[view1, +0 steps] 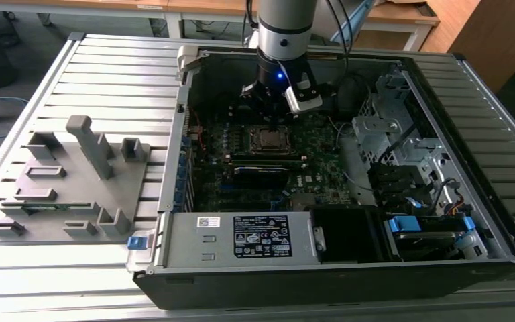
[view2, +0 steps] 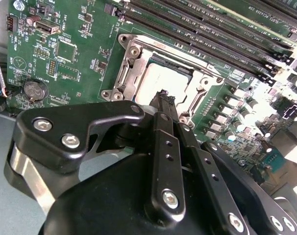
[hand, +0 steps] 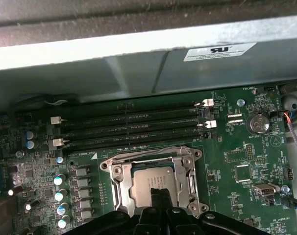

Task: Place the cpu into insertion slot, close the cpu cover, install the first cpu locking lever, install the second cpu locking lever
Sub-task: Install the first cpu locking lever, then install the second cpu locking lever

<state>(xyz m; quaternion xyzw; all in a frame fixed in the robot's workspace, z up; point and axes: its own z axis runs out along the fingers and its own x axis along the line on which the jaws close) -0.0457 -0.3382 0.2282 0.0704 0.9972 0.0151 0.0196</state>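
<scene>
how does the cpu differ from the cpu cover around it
The cpu is a solid, dull grey square; the cpu cover is a shinier silver frame with an open centre. The cpu sits inside; the cover borders it. Both lie flat on the green board, just ahead of the gripper.

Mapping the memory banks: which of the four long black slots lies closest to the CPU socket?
The slot running directly along the insertion slot frame's edge; the other three lie beyond it, toward the metal case wall.

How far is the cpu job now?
The cpu already sits in the slot, and the cover seems to lie closed around it. The shut pincer hangs just over the cpu, holding nothing. Whether either lever is locked, I cannot tell.
</scene>
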